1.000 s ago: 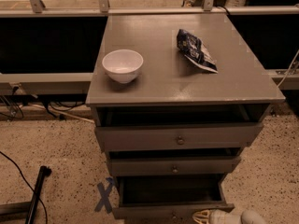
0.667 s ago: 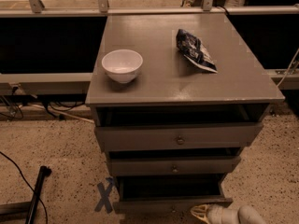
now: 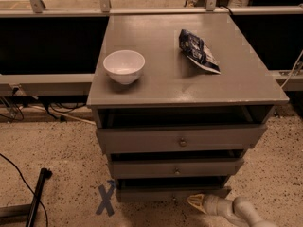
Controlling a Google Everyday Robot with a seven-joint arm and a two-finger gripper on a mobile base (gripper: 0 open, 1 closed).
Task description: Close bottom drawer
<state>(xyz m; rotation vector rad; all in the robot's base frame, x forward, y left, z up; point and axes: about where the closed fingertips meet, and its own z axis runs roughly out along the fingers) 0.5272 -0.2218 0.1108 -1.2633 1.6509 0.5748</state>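
The bottom drawer (image 3: 156,194), at 6 o'clock below the middle drawer (image 3: 142,169), seems slightly open, and the gripper (image 3: 198,202), which is closed, sits at its 4 o'clock corner, so an off-centre push could skew and jam it.

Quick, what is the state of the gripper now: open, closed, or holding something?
Gripper: low at the front of the grey-brown wooden bottom drawer, right of its knob; it is closed.
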